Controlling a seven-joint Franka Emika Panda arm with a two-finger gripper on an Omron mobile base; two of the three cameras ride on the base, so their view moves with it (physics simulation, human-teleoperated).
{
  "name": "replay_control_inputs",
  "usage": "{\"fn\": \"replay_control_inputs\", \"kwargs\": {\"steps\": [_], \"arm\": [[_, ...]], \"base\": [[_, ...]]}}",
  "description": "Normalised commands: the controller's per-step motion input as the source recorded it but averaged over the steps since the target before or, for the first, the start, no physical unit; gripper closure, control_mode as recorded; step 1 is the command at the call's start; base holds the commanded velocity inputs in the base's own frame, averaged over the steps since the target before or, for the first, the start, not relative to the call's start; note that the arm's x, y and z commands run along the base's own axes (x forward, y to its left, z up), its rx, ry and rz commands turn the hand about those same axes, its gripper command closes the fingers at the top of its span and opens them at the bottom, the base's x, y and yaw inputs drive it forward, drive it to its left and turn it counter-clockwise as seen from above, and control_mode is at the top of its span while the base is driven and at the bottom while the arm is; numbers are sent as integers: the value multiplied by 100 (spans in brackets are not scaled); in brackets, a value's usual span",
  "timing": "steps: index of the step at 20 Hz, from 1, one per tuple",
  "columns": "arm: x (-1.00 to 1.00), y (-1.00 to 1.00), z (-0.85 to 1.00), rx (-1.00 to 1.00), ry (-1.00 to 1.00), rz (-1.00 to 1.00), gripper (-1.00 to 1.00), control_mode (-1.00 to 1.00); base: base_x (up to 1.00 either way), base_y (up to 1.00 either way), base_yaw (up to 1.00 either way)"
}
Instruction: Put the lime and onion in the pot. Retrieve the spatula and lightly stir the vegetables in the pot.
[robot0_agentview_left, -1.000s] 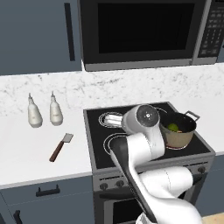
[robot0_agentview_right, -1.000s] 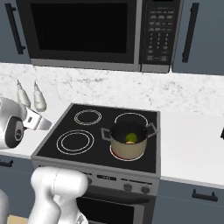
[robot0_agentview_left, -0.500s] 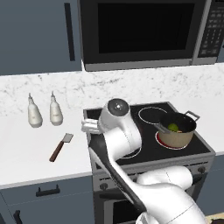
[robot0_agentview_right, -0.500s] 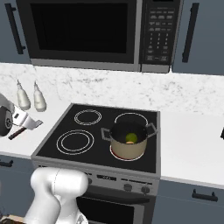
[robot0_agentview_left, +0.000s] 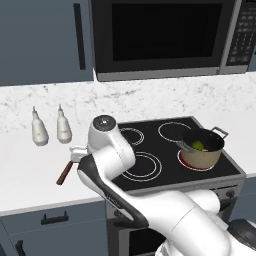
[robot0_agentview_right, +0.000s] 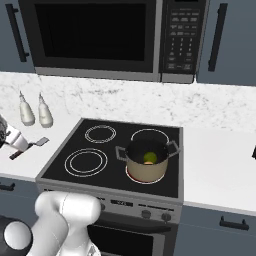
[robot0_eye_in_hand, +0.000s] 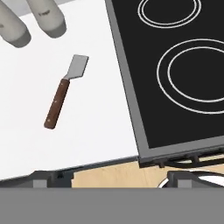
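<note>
The spatula (robot0_eye_in_hand: 65, 89) lies flat on the white counter left of the stove, brown handle toward the front edge and grey blade toward the bottles. It also appears under the hand (robot0_agentview_left: 64, 173) and near the left edge (robot0_agentview_right: 42, 142). My gripper (robot0_eye_in_hand: 109, 177) hangs above the counter's front edge, open and empty, with the spatula ahead and to its left, not touched. The hand (robot0_agentview_left: 76, 155) is over the counter beside the stove's left edge. The tan pot (robot0_agentview_left: 202, 149) stands on the front right burner with the green lime (robot0_agentview_left: 198, 145) inside. The onion is partly hidden.
Two white bottles (robot0_agentview_left: 39, 129) (robot0_agentview_left: 63, 126) stand on the counter behind the spatula. The black stovetop (robot0_eye_in_hand: 183, 74) lies to the right of the spatula. A microwave (robot0_agentview_left: 165, 35) hangs above the stove. The counter's front edge (robot0_eye_in_hand: 70, 168) is just below the gripper.
The arm has swung left from above the stove to over the counter by the spatula. The gripper stayed open. Pot and spatula have not moved.
</note>
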Motion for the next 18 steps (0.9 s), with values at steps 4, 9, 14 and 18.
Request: {"fn": "replay_control_inputs", "kwargs": {"steps": [4,9,14,18], "arm": [[14,58,-39,0,0,0,-100,-100],[27,46,-35,0,2,0,-100,-100],[26,38,-28,0,2,0,-100,-100],[25,32,-18,0,1,0,-100,-100]], "base": [[0,0,0],[0,0,0],[0,0,0],[0,0,0]]}}
